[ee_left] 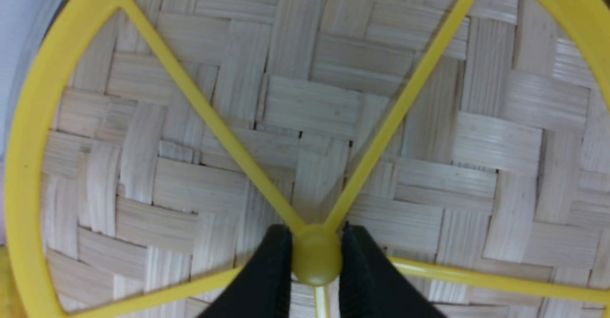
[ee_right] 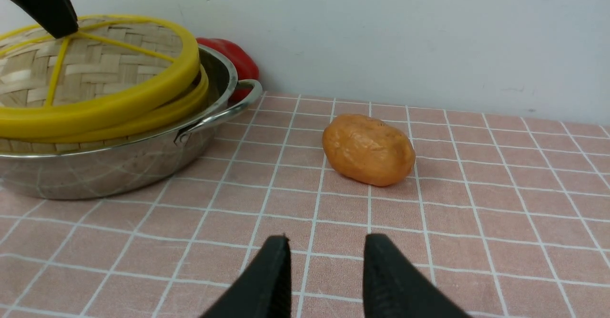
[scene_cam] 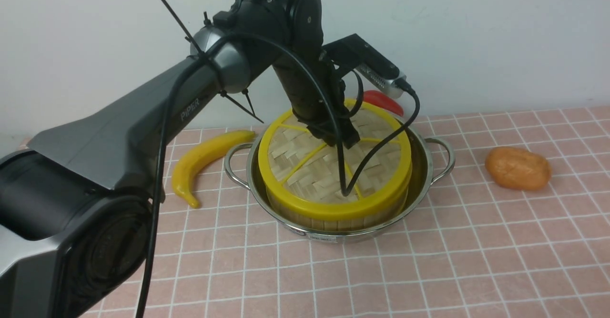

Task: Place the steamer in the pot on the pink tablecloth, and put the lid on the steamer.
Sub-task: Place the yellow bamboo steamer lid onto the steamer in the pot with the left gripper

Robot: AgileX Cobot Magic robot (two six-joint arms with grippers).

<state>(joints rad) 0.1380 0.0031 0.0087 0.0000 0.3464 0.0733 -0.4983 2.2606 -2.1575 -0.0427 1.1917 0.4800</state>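
The steel pot [scene_cam: 431, 163] stands on the pink tablecloth [scene_cam: 452, 261], and the steamer [scene_cam: 329, 220] sits inside it. On the steamer rests the woven lid [scene_cam: 300, 177], covering what is inside. In the right wrist view the lid [ee_right: 95, 65] lies slightly tilted, one edge raised above the steamer's yellow rim [ee_right: 159, 112]. My left gripper [scene_cam: 340, 141] reaches down from above. Its two black fingers are shut on the yellow centre hub of the lid [ee_left: 310, 103], one on each side [ee_left: 316, 241]. My right gripper [ee_right: 326, 244] hovers low over the cloth, open and holding nothing, to the right of the pot [ee_right: 119, 165].
A yellow banana [scene_cam: 209, 158] lies left of the pot. An orange potato-like lump [scene_cam: 518, 168] lies to its right, also ahead of my right gripper [ee_right: 368, 148]. A red pepper [scene_cam: 383, 101] sits behind the pot against the white wall.
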